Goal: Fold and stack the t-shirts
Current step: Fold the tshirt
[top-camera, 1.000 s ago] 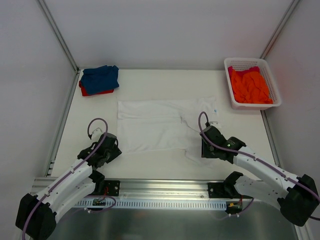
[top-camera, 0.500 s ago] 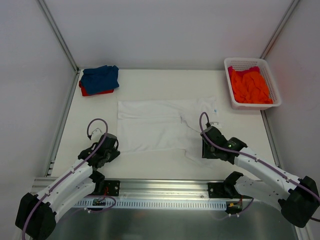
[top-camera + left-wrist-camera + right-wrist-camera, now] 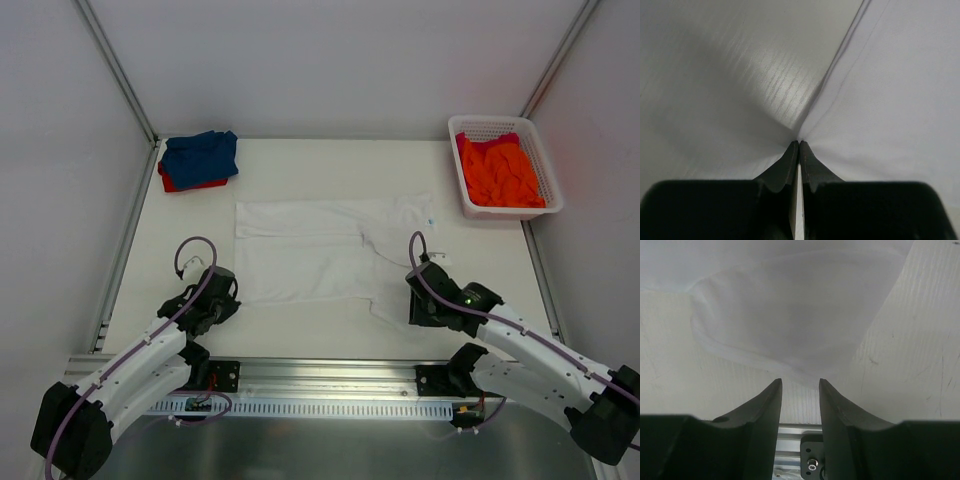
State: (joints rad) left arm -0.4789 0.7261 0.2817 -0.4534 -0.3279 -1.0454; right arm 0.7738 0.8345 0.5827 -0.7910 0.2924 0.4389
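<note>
Since the earlier frames, the left claw (image 3: pixel 799 145) has closed fully, and the right claw (image 3: pixel 412 306) has shifted slightly towards the near edge and to the right.

Left claw: jaws shut tip to tip at the near left corner of the white t-shirt (image 3: pixel 320 250). In the wrist view the hem runs straight into the tips and creases radiate from them. It appears to have the cloth edge pinched.

Right claw: jaws partly open with nothing between them. The near sleeve (image 3: pixel 790 325) lies directly ahead of the tips, close but not entered.

White t-shirt: spread flat mid-counter (image 3: pixel 300 170), long axis running left to right, hem to the left, neck end to the right. The sleeve projects from its near edge towards the right arm.

Other items: blue tee (image 3: pixel 205 152) folded on a red tee (image 3: pixel 190 184) at the far left corner. An orange tee (image 3: pixel 500 172) lies bundled in the basket (image 3: pixel 505 124) at far right.

Assessment: the governing relation is that both claws sit on the shirt's near long edge, one at each end, and the cloth extends away from them. The left arm is nearer the hem and the right arm nearer the sleeve. The right claw still needs to reach and close on the sleeve before any lift. An uneven grip would likely skew the fold.
</note>
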